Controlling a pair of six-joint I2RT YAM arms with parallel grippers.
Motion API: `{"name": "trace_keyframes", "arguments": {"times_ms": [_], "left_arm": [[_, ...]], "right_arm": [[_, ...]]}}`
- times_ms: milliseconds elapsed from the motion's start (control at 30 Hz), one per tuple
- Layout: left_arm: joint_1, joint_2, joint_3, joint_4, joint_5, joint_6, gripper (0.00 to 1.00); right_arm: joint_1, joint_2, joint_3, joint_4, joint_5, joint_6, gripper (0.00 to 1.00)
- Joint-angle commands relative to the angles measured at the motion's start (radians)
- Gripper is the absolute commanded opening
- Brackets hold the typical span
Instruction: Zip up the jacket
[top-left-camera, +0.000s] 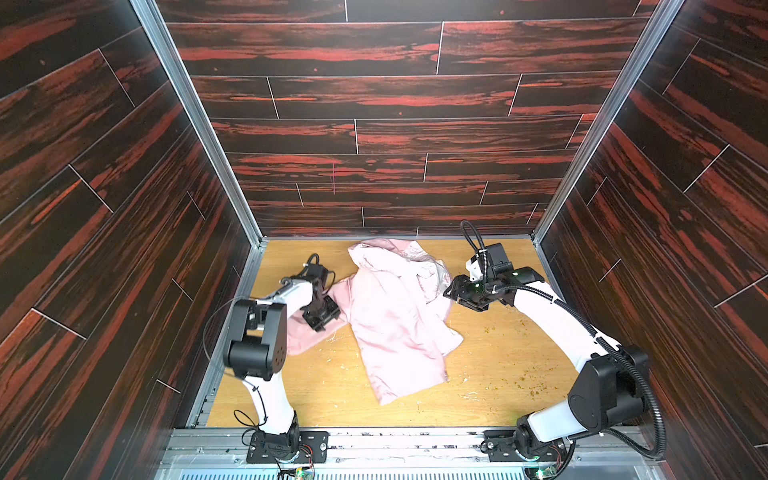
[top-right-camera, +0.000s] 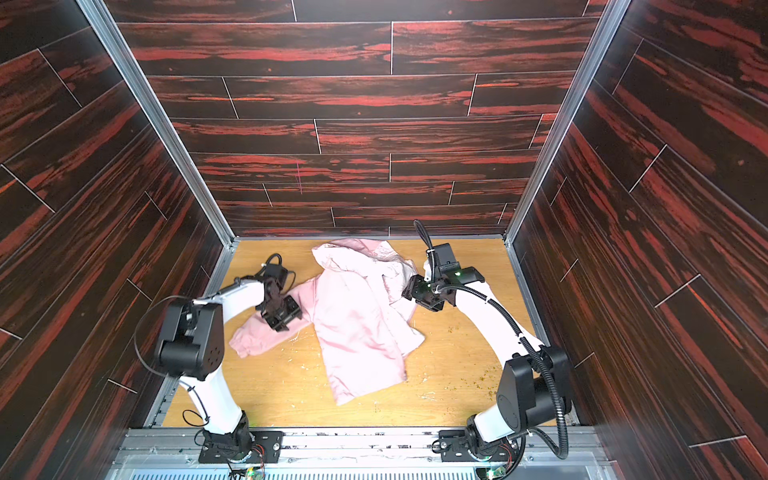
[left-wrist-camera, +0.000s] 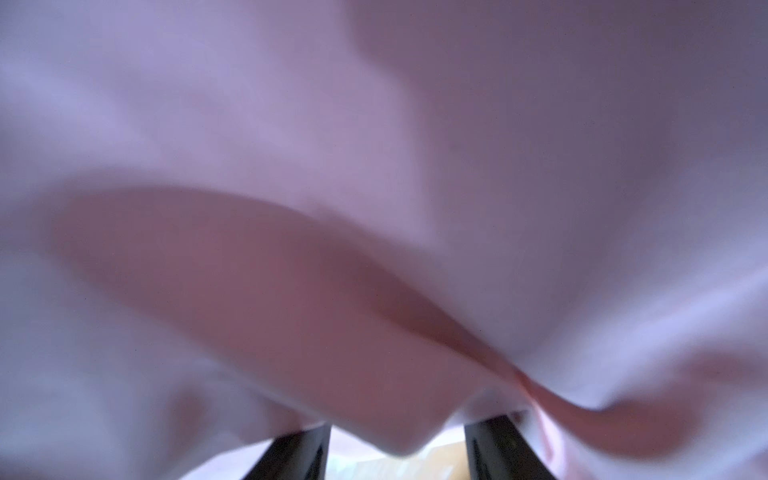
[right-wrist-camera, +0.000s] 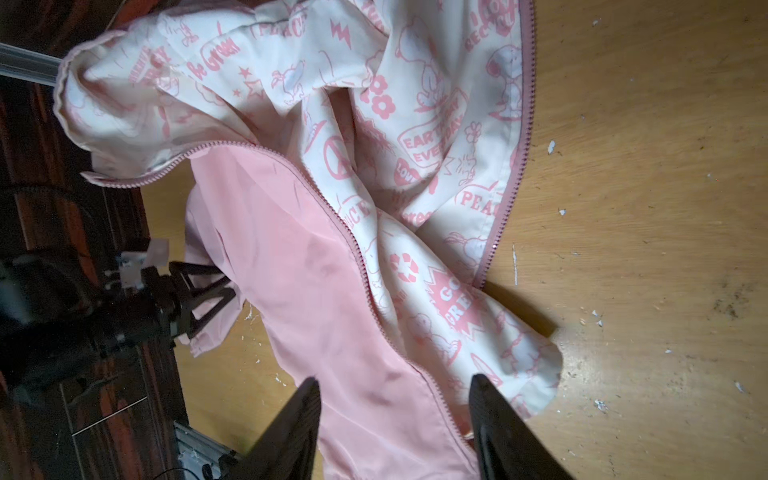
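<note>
The black left end effector (top-left-camera: 322, 316) stood partly open on one sleeve (top-right-camera: 257, 337) of the small light pink fabric jacket (top-left-camera: 395, 324). In the left wrist view, blurred pink cloth draped over both its dark fingers (left-wrist-camera: 291, 457) and sagged into the gap between them; if it was pinched I could not tell. The black right end effector (right-wrist-camera: 395, 384) was also partly open, its two fingers apart over the lower front edge of the jacket, with nothing held.

The one jacket lay crumpled on the light wooden desk (top-left-camera: 498, 365), between the two white and black arms and toward the back wall. Its outer cloth looked thin and smooth with soft folds. The front was open: two rows of pink zipper teeth (right-wrist-camera: 353, 245) ran apart, and between them showed the white lining (right-wrist-camera: 415, 124), printed with pink cartoons and words. The desk was scratched and carried small white crumbs
</note>
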Motion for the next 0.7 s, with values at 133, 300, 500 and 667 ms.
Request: {"name": "trace_keyframes", "arguments": {"times_ms": [133,300,500,667], "left_arm": [[0.025,0.187,0.288,-0.124,-0.056,0.101,0.59],[0.027,0.043,0.25,-0.129,-0.069,0.069,0.8],[0.005,-0.305,0.047,-0.124,-0.112,0.061,0.86],[-0.193,-0.513,-0.022,-0.106,-0.17,0.153,0.87]], "right_arm": [[-0.035,0.044,-0.002,-0.003,-0.036,0.051,0.6],[-0.087,0.114,0.0,0.05,-0.079,0.082,0.6],[-0.122,0.21,0.007,0.118,-0.121,0.106,0.58],[-0.127,0.323,0.033,0.164,-0.164,0.12,0.54]]}}
